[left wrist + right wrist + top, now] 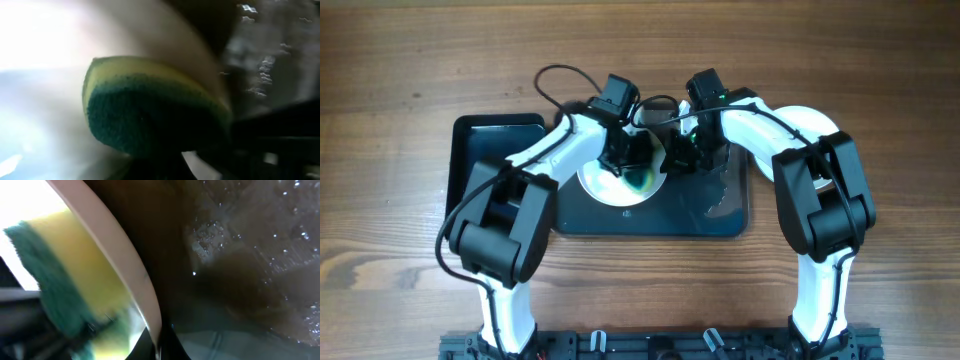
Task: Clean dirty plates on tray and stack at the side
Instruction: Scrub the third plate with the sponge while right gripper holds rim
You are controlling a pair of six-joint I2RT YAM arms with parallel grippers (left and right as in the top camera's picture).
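My left hand (625,158) is clamped on a yellow-and-green sponge (150,110), yellow face against the white plate (605,186), which sits on the dark tray (720,218) (wet with droplets). My right hand (682,152) pinches the plate's rim.

Wooden table (880,80), brown grain, carrying two trays and white plates at the right. Large dark tray (620,222) lying flat on it. Smaller glossy black tray (485,140) sitting just beside the large tray's left end.
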